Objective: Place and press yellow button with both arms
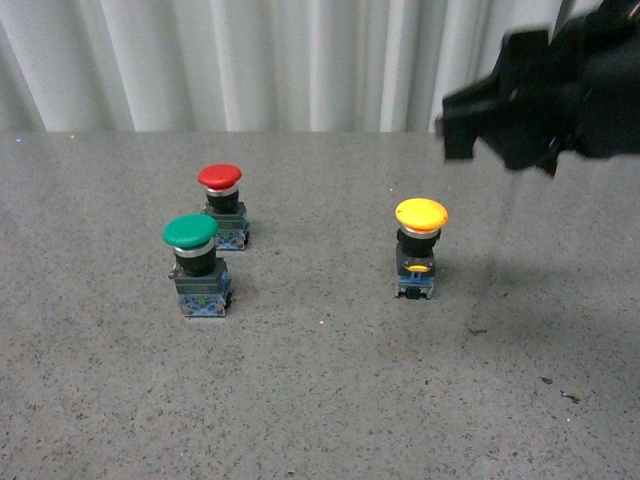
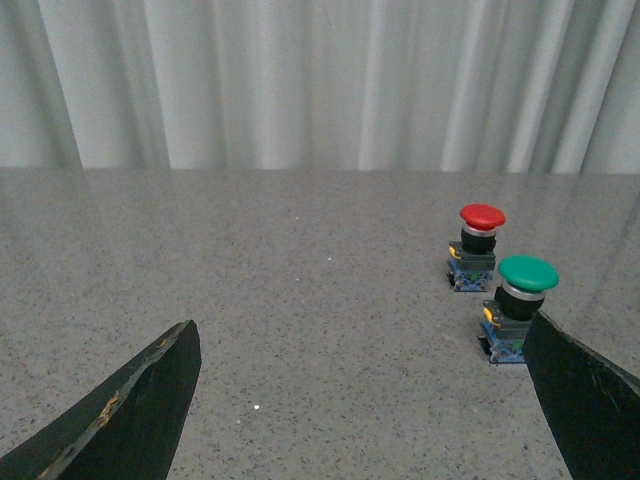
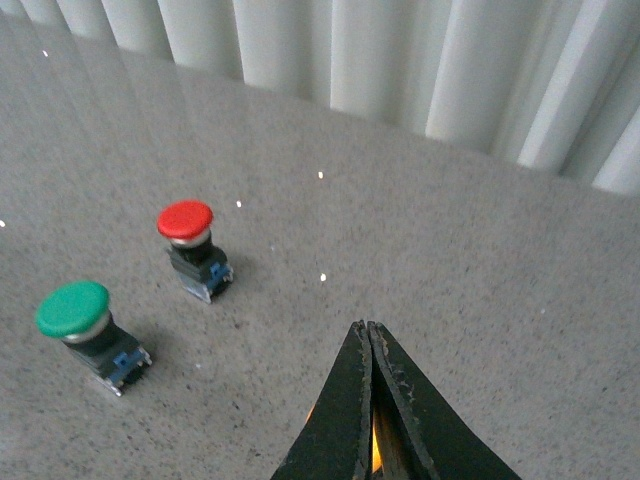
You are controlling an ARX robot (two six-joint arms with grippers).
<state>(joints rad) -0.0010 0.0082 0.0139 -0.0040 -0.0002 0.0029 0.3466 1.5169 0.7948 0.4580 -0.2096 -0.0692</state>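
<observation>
The bench (image 1: 320, 400) carries three buttons. The right pincer (image 3: 369, 400), jaws together and empty, hangs upper right in the front view, nearer the yellow button (image 1: 420, 248) below-left of it, upright. The left pincer (image 2: 360, 400) gapes apart, well away.

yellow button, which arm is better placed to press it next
Right, probably. The right gripper hangs above and just right of the yellow button, fingers closed. The left gripper, open, faces the green button and red button.
</observation>
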